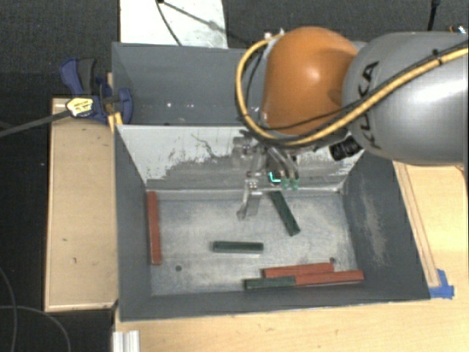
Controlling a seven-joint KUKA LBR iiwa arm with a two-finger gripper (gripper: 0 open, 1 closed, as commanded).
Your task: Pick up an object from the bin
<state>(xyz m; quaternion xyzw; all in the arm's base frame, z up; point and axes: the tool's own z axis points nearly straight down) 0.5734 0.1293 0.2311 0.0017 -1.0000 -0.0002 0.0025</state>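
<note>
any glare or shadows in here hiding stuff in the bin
Camera view: a soft highlight sits on the orange wrist cover; the bin's back wall reflects light in a pale band; its right wall lies in shade beneath the arm; the red bar at left and the dark green bar mid-floor are plainly lit.

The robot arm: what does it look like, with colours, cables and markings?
The thick rounded silver-grey arm bears black KUKA lettering. A glossy orange dome cover caps its wrist, yellow and black cables loop around it, and the small metal gripper sits below.
</note>
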